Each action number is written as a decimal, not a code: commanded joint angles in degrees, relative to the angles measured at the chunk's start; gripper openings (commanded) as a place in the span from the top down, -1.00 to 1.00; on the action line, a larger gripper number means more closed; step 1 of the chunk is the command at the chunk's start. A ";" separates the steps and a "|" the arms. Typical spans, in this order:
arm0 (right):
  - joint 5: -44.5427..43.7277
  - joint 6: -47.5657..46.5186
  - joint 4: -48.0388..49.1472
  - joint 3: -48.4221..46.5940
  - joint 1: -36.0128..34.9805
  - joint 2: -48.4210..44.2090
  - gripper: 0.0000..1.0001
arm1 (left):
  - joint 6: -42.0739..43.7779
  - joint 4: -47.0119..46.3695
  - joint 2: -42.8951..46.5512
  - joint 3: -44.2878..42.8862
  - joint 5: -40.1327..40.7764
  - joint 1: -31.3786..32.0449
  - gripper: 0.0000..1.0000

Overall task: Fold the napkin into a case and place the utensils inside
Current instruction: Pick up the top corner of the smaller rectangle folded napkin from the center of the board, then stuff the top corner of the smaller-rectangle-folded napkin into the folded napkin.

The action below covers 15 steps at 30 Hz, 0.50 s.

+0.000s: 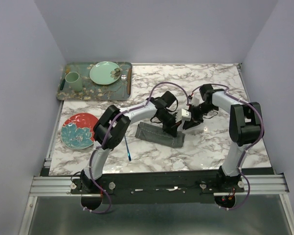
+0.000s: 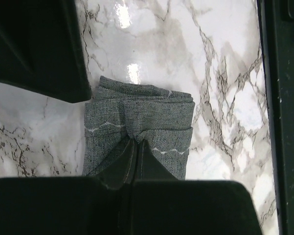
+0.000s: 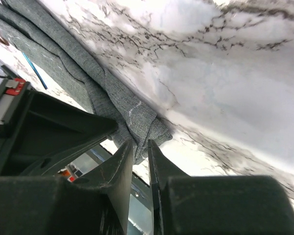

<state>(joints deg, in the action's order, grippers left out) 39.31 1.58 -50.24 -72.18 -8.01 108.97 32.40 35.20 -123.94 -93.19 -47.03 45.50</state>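
Napkin [image 2: 137,112] in left claw [image 2: 137,147]

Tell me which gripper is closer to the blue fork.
Left, narrowly. The left gripper pinches the napkin at its right end, up and right of the fork; the right gripper hangs just beyond that end.

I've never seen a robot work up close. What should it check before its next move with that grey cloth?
1. The left gripper shut on the napkin: ok.
2. The right gripper gripping the napkin's end: cannot tell; jaws slightly apart there.
3. The napkin folded into a narrow strip: ok.
4. The blue fork free on the table beside it: ok.
5. The spoon in sight: cannot tell.
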 commanded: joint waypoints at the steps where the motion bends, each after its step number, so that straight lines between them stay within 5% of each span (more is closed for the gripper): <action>1: 0.07 2.90 2.16 1.08 -0.95 1.24 0.48 | -8.67 -8.99 4.84 4.41 2.46 0.12 1.00; 15: 0.41 2.19 -0.65 0.90 -3.50 0.91 0.52 | -14.38 -13.31 7.92 8.89 5.72 -0.32 1.00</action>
<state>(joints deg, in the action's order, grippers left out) 39.29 3.57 -49.21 -71.64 -11.35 111.44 20.60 24.38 -119.66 -85.89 -42.85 45.32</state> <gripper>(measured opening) 0.240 0.012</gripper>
